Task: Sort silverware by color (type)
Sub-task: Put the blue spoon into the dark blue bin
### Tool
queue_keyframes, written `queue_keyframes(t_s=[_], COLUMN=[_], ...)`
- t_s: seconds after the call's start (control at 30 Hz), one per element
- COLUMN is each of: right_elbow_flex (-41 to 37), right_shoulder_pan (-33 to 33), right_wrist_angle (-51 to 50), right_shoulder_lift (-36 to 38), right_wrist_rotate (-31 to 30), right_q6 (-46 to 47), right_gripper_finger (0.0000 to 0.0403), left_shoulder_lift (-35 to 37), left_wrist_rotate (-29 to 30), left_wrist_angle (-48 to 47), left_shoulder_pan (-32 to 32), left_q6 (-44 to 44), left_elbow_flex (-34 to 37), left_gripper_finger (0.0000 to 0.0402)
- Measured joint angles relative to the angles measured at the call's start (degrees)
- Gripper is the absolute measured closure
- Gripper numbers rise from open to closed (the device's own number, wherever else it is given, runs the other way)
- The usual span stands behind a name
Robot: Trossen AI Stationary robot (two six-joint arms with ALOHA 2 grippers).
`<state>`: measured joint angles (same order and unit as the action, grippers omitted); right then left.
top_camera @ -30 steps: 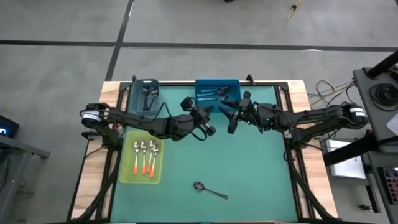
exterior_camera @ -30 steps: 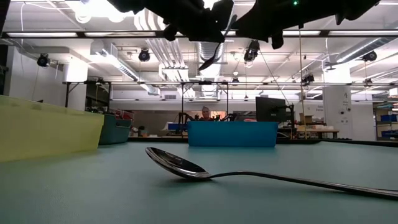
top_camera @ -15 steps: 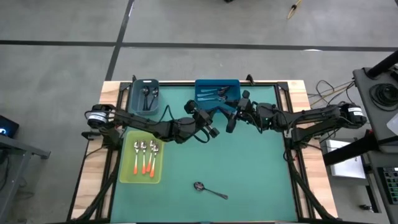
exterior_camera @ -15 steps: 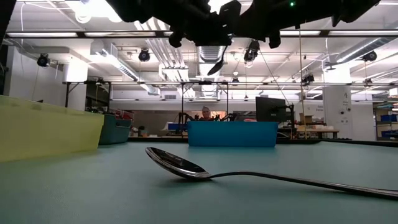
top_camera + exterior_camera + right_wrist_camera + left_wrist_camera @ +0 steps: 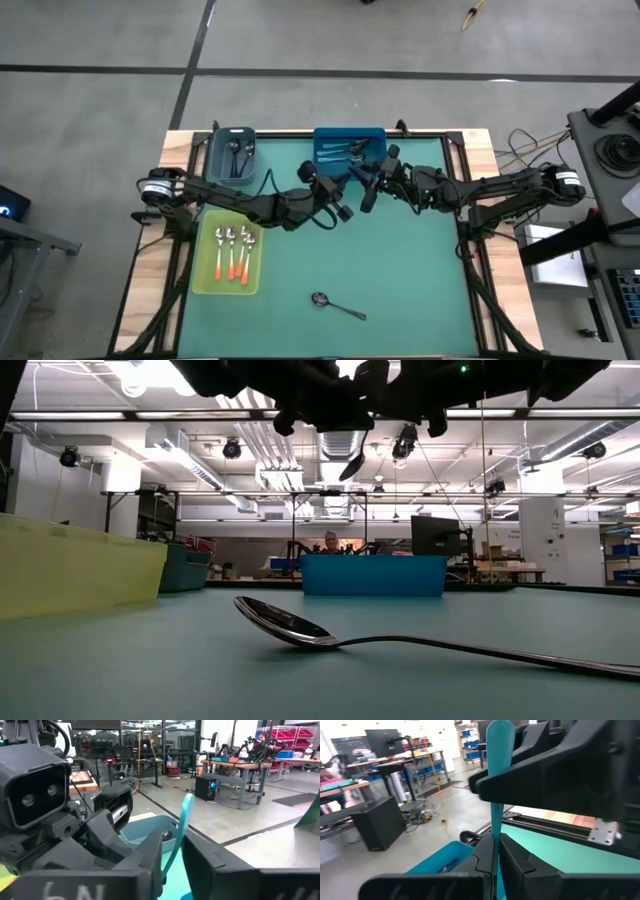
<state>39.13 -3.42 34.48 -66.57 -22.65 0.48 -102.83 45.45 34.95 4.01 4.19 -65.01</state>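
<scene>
Your left gripper (image 5: 340, 196) is clamped tight on a light-blue-handled spoon (image 5: 496, 780). In the left wrist view the handle rises straight up from between its two dark fingers (image 5: 530, 865), pinched with no gap on either side. Your right gripper (image 5: 370, 186) has its fingers on either side of the same handle; in the right wrist view the blue handle (image 5: 181, 827) runs up through the slot between those fingers (image 5: 150, 852). They look closed in around it, but you cannot tell from these views whether the pads actually press it. So the spoon sits between both sets of fingers, up in the air, with the two grippers almost touching.

The high view gives you the layout that the wrist views lack. The blue bin (image 5: 350, 146) with blue-handled spoons lies just beyond the fingertips. The grey bin (image 5: 234, 154) holding dark spoons and the yellow tray (image 5: 228, 262) with orange-handled spoons (image 5: 232, 252) sit out along the left arm's side. One all-metal spoon (image 5: 336, 304) lies alone on the green mat (image 5: 400, 270), well apart from both grippers.

The low view shows that lone spoon (image 5: 300, 628) close up, resting bowl-up on the mat, and a dark spoon bowl (image 5: 352, 464) hanging below the grippers overhead. Only the wrist views show the handle's colour and the grip on it.
</scene>
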Motion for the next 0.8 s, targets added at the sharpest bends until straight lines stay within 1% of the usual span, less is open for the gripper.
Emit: queue_keyframes(t_s=[0.13,0.2,0.33,0.63,0.73,0.8], right_elbow_flex=[0.00,0.00,0.00,-0.02,0.47,1.71], right_shoulder_pan=[0.00,0.04,0.02,0.00,0.00,0.00], right_wrist_angle=[0.15,0.11,-0.32,-4.16,-8.85,-16.18], right_shoulder_lift=[0.00,0.00,0.02,0.77,1.94,2.85], right_wrist_rotate=[0.22,0.24,0.33,0.01,0.10,0.11], right_q6=[0.01,-0.03,-0.50,-4.43,-5.92,-7.55], right_gripper_finger=[0.0379,0.0390,0.0394,0.0394,0.0394,0.0394], left_shoulder_lift=[0.00,0.00,-0.02,0.00,0.05,0.26], left_wrist_rotate=[-1.42,-1.68,-1.52,-1.50,-1.71,-3.39], left_wrist_angle=[0.44,0.49,0.48,0.37,-0.45,-1.69], left_shoulder_pan=[0.00,0.00,-0.02,0.26,0.35,0.37], left_q6=[0.07,0.15,0.12,1.33,1.37,1.38], left_elbow_flex=[0.00,0.00,0.00,0.00,0.00,0.00], left_gripper_finger=[0.0401,0.0401,0.0400,0.0365,0.0352,0.0343])
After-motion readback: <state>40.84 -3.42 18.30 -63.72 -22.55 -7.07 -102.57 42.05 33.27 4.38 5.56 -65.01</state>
